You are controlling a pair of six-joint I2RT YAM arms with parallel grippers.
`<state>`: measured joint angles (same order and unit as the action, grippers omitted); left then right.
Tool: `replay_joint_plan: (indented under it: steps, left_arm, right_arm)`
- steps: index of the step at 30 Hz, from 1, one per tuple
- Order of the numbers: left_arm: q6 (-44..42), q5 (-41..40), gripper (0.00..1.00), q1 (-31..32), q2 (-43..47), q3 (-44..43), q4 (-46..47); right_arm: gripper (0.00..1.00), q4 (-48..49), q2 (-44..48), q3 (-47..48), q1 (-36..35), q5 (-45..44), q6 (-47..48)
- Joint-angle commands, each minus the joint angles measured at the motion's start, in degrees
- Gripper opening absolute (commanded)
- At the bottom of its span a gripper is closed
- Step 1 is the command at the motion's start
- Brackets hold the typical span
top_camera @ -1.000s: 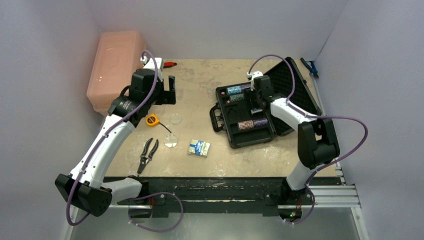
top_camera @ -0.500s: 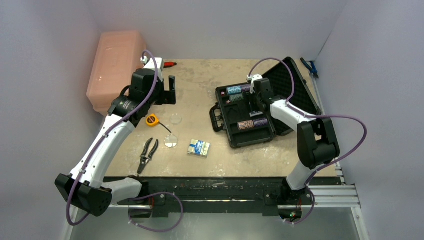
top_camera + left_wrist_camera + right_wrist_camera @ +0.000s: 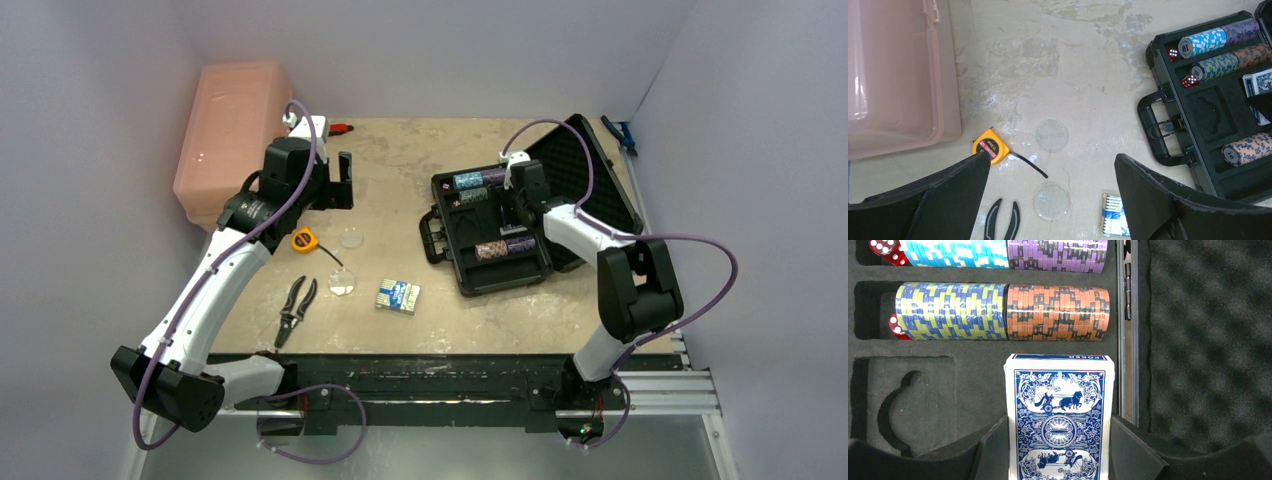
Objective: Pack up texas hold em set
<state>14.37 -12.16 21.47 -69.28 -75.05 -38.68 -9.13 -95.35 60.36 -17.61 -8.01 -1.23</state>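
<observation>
Right hand [image 3: 1059, 460]: clenched on a deck [image 3: 1059, 405], one black finger against each long side. The deck's back, printed with blue scrollwork, faces the wrist camera.

The deck stands over the grey foam tray of the case [image 3: 923, 390], at 6 o'clock from the ribbed orange chip row [image 3: 1058, 312]. Whether it is seated in a slot cannot be told. An empty moulded recess lies at its 9 o'clock and the egg-crate foam lid [image 3: 1208, 340] at its 3 o'clock. Two red dice [image 3: 885, 247] sit at the 9 o'clock ends of the chip rows.

Left hand [image 3: 1050, 165]: released, fingers spread wide above the mottled tan table [image 3: 1088, 60].

Two clear round discs [image 3: 1052, 135] lie flat beneath the left hand. A blue, white and yellow striped pack lies at 4 o'clock from the nearer disc, well apart from the case.
</observation>
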Motion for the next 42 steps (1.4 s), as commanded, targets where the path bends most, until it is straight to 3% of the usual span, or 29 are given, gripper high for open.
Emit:
replay_joint_plan:
  steps: [1,15,22,29,32,35,42]
  left_arm:
    - [0.5,0.6,0.95,0.4,-0.1,-0.4,1.3]
    - [0.5,0.7,0.95,0.6,-0.3,-0.4,1.3]
    - [0.4,0.5,0.95,0.7,-0.3,-0.4,1.3]
    - [0.3,0.4,0.95,0.7,-0.2,-0.4,1.2]
    - [0.3,0.3,0.95,0.7,0.0,-0.4,1.2]
    - [0.3,0.3,0.95,0.7,0.0,-0.4,1.2]
    - [0.2,0.1,0.95,0.7,0.2,-0.4,1.2]
  right_arm:
    - [0.0,-1.8,2.3,-1.1,0.2,-0.8,-0.9]
    - [0.0,-5.7,0.5,-1.7,0.2,-1.0,-3.7]
    - [0.45,-6.1,1.6,-1.1,0.2,-1.1,-4.2]
    - [0.7,-6.8,2.4,-0.2,0.2,-1.4,-4.5]
    - [0.75,-7.2,3.0,0.3,0.2,-1.3,-4.9]
    - [0.93,-8.0,3.6,1.4,0.2,-1.0,-5.2]
    - [0.95,-9.6,6.1,4.9,0.3,0.4,-6.2]
